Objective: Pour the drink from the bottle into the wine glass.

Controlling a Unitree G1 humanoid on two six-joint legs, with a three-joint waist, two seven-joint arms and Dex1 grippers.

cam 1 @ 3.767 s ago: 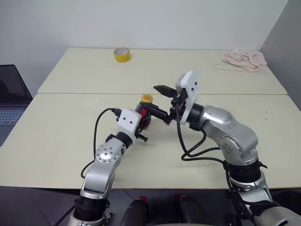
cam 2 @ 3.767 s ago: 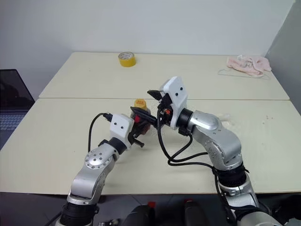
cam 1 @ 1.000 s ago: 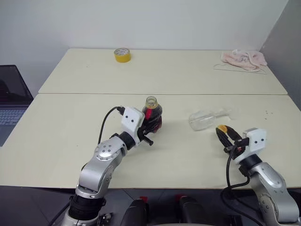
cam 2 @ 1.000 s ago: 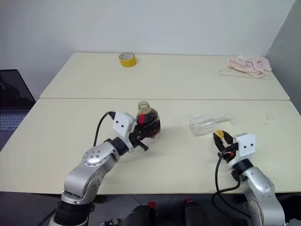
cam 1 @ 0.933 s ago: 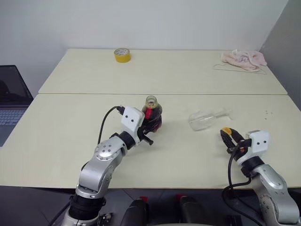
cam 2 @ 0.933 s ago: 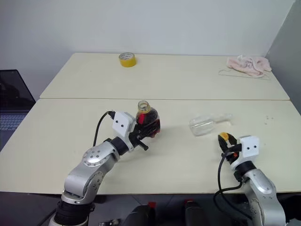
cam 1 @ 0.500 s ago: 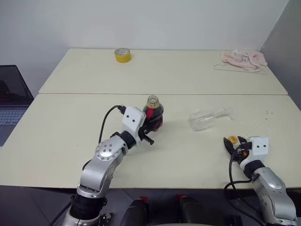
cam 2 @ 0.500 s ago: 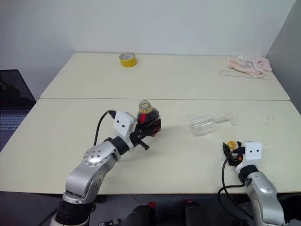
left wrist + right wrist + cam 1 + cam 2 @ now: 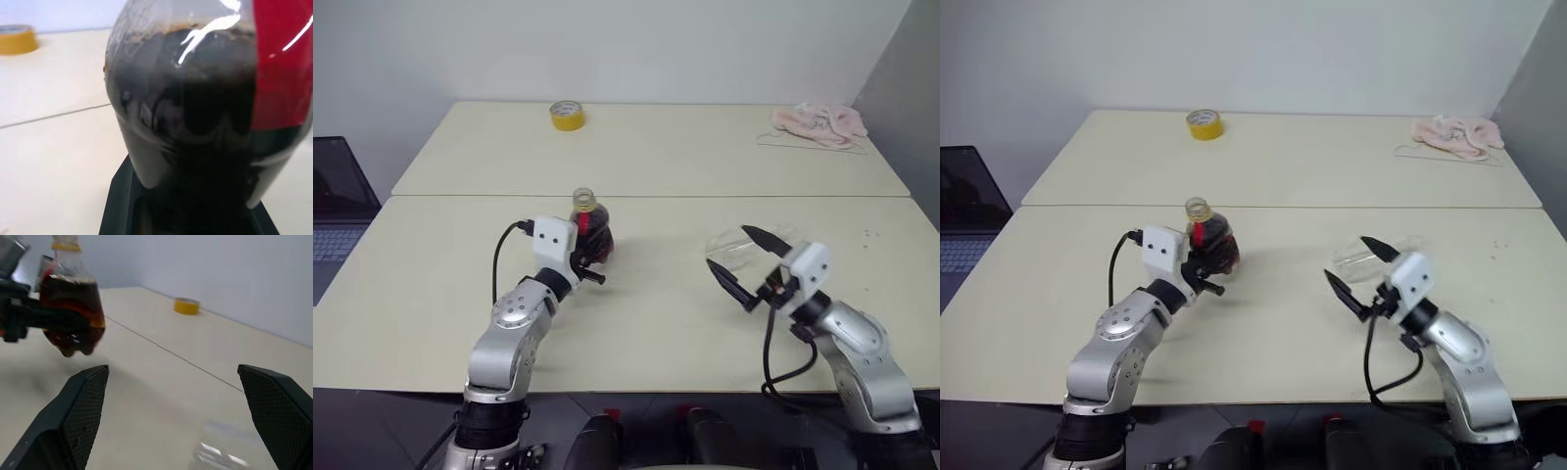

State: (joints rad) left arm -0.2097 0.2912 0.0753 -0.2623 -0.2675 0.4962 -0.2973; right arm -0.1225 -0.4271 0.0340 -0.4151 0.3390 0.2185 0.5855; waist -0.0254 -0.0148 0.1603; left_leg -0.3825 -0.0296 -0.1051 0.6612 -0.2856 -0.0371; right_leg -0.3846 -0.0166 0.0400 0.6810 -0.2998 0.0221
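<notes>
With my left claw (image 9: 584, 257) clamped on the uncapped bottle (image 9: 588, 227) at ten o'clock and my right claw (image 9: 736, 262) gaping empty just before the toppled wine glass (image 9: 736, 247), a clumsy grab could roll it off the tabletop (image 9: 666, 323).

Squat clear bottle (image 9: 590, 227) upright, cap off, red label strip at neck, dark brown drink (image 9: 72, 318) filling its bulbous body, clear wine glass (image 9: 736, 246) lying on its side on the bench (image 9: 656, 304), well right of the bottle
</notes>
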